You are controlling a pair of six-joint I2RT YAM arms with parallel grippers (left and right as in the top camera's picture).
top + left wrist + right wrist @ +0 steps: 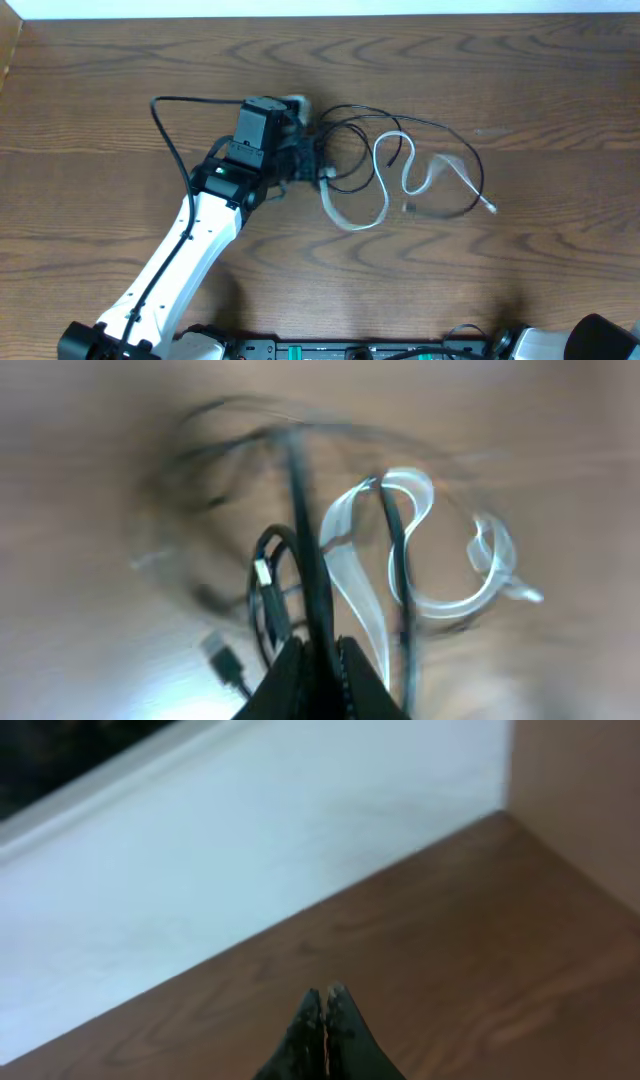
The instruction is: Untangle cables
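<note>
Two cables hang from the left gripper over one wooden surface (520,80): one black cable (440,128) and one white cable (386,195), tangled together just ahead of the left gripper (315,160). Two arms show from overhead: the left arm (190,240), and a small part of the right arm (590,335), well apart from the tangle. That makes two grippers, the second being the right gripper (323,1005). In the left wrist view two small plug ends show, one (262,574) just above and left of the gripper's fingertips (290,660) and one (222,653) farther left.
</note>
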